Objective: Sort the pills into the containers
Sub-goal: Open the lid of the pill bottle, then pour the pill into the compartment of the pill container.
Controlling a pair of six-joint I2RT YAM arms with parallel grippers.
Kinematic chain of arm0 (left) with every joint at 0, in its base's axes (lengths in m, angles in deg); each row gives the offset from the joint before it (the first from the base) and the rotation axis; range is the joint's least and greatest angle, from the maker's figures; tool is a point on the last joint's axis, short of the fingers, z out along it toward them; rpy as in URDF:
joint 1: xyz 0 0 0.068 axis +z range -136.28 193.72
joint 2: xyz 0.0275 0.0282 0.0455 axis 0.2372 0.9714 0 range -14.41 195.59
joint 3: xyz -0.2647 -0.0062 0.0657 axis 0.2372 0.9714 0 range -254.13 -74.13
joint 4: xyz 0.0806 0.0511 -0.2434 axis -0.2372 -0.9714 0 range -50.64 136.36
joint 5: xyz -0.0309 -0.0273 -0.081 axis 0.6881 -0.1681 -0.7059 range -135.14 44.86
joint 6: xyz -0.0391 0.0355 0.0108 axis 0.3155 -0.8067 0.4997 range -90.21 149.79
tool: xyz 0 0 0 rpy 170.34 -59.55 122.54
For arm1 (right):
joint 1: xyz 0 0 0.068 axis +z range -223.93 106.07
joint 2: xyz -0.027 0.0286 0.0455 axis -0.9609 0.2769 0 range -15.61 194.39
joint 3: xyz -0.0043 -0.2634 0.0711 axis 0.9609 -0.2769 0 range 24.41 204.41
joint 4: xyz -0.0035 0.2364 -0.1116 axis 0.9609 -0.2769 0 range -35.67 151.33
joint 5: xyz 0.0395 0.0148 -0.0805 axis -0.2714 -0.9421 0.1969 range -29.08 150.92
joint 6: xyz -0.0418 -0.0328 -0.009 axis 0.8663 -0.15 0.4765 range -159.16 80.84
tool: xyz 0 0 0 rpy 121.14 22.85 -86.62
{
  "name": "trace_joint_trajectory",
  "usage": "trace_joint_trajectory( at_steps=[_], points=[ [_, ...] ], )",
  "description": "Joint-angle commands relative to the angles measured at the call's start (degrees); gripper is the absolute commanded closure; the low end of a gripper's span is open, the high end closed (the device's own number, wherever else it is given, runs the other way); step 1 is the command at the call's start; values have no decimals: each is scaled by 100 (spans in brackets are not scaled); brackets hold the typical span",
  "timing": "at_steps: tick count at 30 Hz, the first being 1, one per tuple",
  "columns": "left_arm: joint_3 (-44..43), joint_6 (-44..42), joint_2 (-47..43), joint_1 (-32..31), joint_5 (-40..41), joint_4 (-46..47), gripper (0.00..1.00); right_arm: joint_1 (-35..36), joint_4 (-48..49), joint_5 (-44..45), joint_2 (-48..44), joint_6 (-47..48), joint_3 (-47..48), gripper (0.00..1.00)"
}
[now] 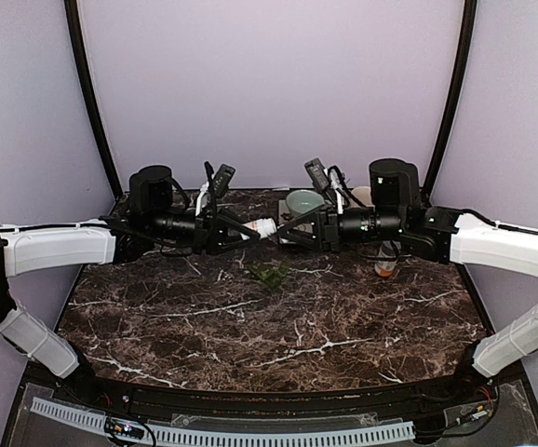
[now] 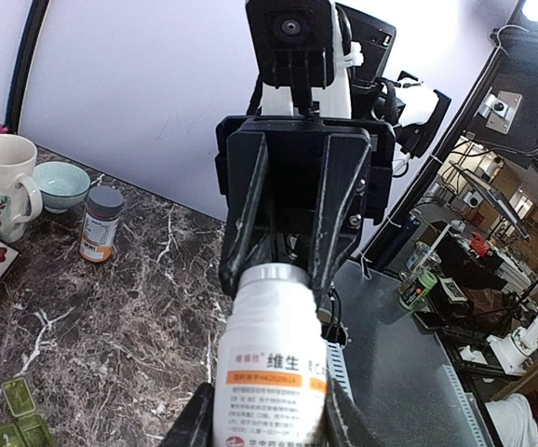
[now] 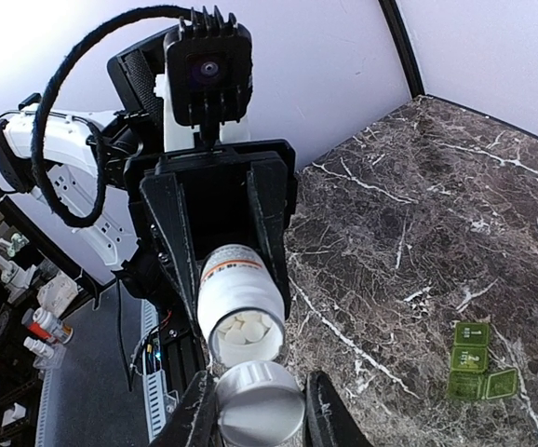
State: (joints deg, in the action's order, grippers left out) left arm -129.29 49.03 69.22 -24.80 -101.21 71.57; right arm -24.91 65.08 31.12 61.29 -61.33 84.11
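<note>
pills (image 3: 246,331) in bottle (image 3: 236,284), left pincer (image 1: 247,229) horizontal, cap (image 3: 260,407) opposite

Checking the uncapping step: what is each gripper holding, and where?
Left gripper clamps the white bottle around its body; right gripper pinches the detached cap by its sides.

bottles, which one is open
The white bottle in the left gripper: its mouth shows pills, its cap in the right gripper. The amber bottle stands capped.
</note>
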Motion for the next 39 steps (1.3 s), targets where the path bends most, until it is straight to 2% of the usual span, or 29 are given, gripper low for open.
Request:
trace_joint_trajectory(
  at_steps=[1, 8, 18, 24, 25, 26, 39],
  points=[
    [103, -34, -181, 28, 114, 235, 100, 12, 218, 465, -162, 117, -109, 92],
    [625, -60, -198, 37, 537, 758, 100, 3, 223, 1080, -347, 75, -368, 92],
    [1095, -246, 164, 36, 955, 1224, 100, 3, 409, 1103, -464, 74, -793, 92],
    [1226, -289, 564, 36, 1073, 1501, 100, 3, 512, 1103, -548, 74, -1059, 92],
    [1233, -297, 631, 36, 1076, 1531, 100, 7, 525, 1689, -553, -44, -1090, 92],
    [1235, -306, 715, 32, 1080, 1561, 100, 3, 531, 1861, -567, -85, -1114, 92],
    [1220, -488, 1516, 52, 1275, 1688, 100, 3, 505, 2259, -510, -125, -1376, 92]
  ],
)
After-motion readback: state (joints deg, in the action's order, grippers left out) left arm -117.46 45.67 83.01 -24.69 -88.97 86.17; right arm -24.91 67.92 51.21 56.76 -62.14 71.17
